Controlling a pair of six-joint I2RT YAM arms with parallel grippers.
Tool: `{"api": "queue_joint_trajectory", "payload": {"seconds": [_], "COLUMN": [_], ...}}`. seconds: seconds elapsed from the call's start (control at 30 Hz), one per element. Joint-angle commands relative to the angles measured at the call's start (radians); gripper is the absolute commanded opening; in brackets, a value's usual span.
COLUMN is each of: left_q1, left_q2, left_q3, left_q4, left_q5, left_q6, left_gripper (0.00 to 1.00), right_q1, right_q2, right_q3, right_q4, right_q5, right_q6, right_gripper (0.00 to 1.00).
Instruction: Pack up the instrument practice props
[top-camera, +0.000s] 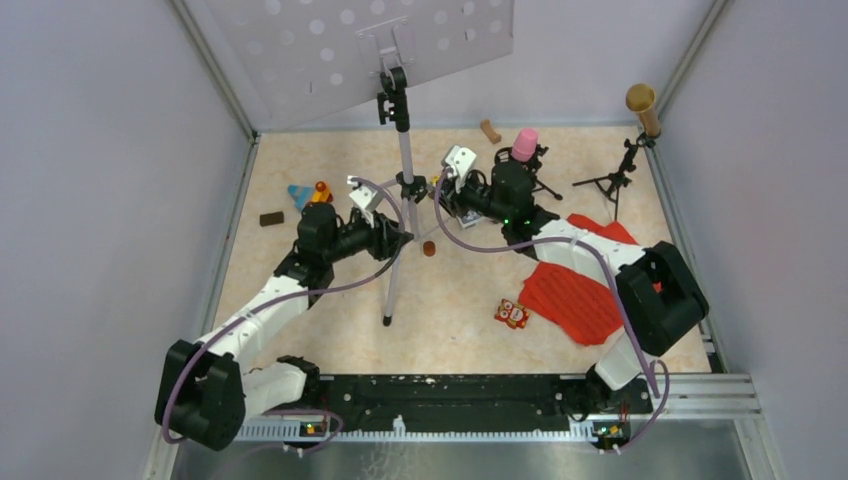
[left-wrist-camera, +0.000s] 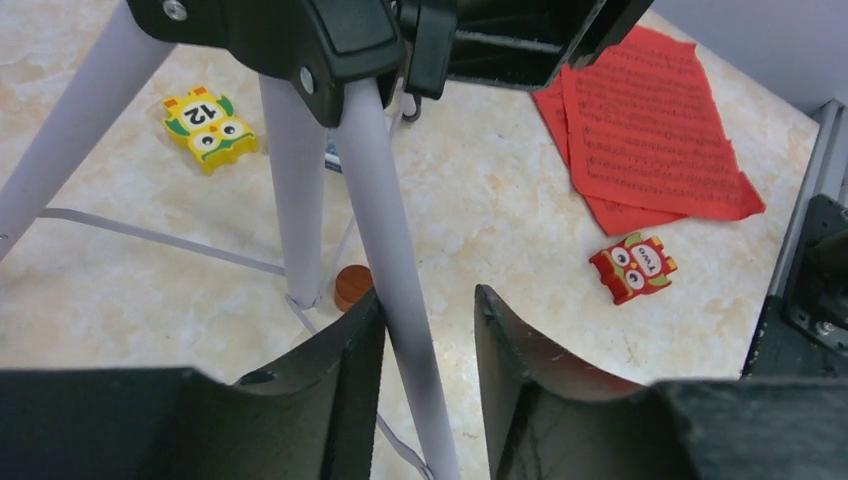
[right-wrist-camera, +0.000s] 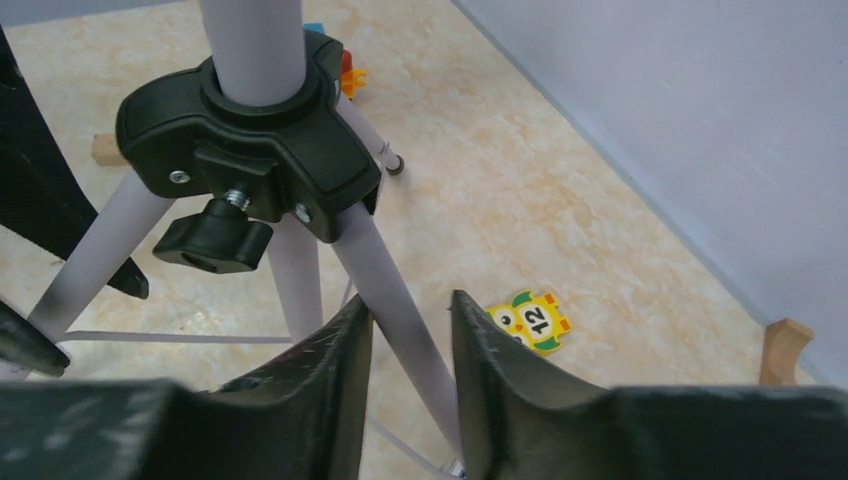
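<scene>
The grey hole-punched tray (top-camera: 330, 50) tops a silver pole (top-camera: 406, 150) that stands on spread tripod legs. My left gripper (top-camera: 398, 235) (left-wrist-camera: 430, 295) is open around one silver leg (left-wrist-camera: 390, 200); its left finger touches the leg and a gap shows on the right. My right gripper (top-camera: 447, 195) (right-wrist-camera: 410, 298) straddles another leg (right-wrist-camera: 385, 270) below the black hub (right-wrist-camera: 250, 140), its jaws close to the leg but open. Red sheet-music pages (top-camera: 575, 290) (left-wrist-camera: 650, 120) lie at the right. The pink microphone (top-camera: 524, 143) and gold microphone (top-camera: 641, 100) stand on black tripods (top-camera: 612, 182) at the back.
A red owl block (top-camera: 511, 314) (left-wrist-camera: 632, 268), a yellow owl block (left-wrist-camera: 208, 122) (right-wrist-camera: 528, 320) and a brown disc (top-camera: 429, 249) (left-wrist-camera: 352, 286) lie near the stand's feet. Small toys (top-camera: 310, 193) and a wooden block (top-camera: 490, 131) sit farther back. Grey walls close in three sides.
</scene>
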Motion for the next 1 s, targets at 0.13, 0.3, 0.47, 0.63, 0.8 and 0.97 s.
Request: {"api": "queue_joint_trajectory", "payload": {"seconds": [0.13,0.3,0.47,0.63,0.8,0.97], "left_q1": [-0.008,-0.01,-0.012,-0.014,-0.022,-0.03], "left_q2": [0.063,0.047,-0.019,-0.09,-0.103,-0.109], "left_q3": [0.035,0.047,0.026,0.022,0.038,0.016], "left_q4": [0.014,0.001,0.059,0.111,0.125,0.128], "left_q5": [0.068,0.082,0.057,0.06,0.078,0.084], "left_q6": [0.017,0.034,0.028,0.015,-0.004,-0.004], "left_gripper": [0.09,0.0,0.0,0.0,0.0,0.0], "right_q1": [0.005,0.066,0.144,0.215,0.265,0.308], "right_q2": [-0.067,-0.152,-0.231,-0.286,-0.296,-0.292], "right_q3": [-0.082,-0.149,-0.206,-0.254,-0.286,-0.292], "right_q4": [0.276,0.353,0.423,0.51,0.589,0.582], "right_q5": [0.021,0.093,0.183,0.267,0.304,0.31], "right_q6": [0.061,0.074,0.115,0.132,0.138,0.081], "right_gripper": [0.04,0.0,0.0,0.0,0.0,0.0]}}
